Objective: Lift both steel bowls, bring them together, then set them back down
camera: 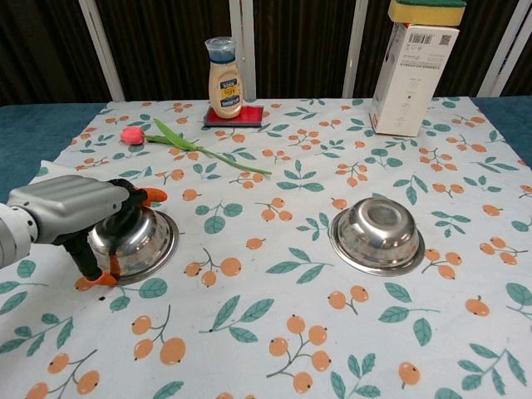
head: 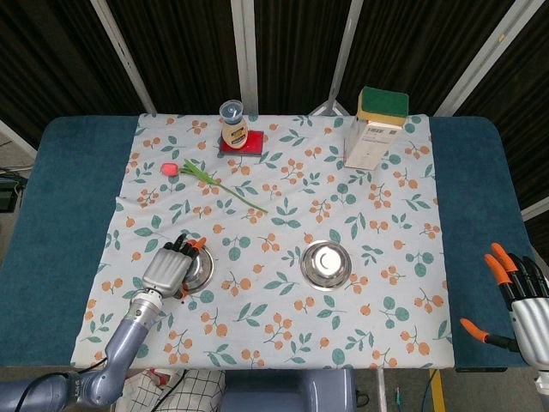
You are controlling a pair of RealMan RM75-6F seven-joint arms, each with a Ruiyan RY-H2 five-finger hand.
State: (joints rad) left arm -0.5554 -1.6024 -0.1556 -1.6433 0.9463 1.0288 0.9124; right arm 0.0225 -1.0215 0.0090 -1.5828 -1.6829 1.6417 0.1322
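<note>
Lay on the worktop (head: 60,197), padded in blue felt: a floral cloth (head: 283,257) printed with orange berries and green leaves. Sat upon that cloth, well apart: 2 round, polished steel bowls, the left bowl (camera: 133,241) and the right bowl (camera: 378,233), both mirror-bright with flat rims. Draped over the left bowl's near-left side: the left robot hand (camera: 71,218), silver-backed with black fingers and orange tips, thumb low by the rim, bowl not lifted; cannot tell whether truly gripped. Hovered off the right edge of the worktop, empty and with fingers spread: the right robot hand (head: 525,300). Stood at the rear: a squat sauce bottle (camera: 224,77) on a red coaster (camera: 235,115), a tall white carton (camera: 411,75) topped by a sponge (camera: 426,11), and a tulip (camera: 179,143).
</note>
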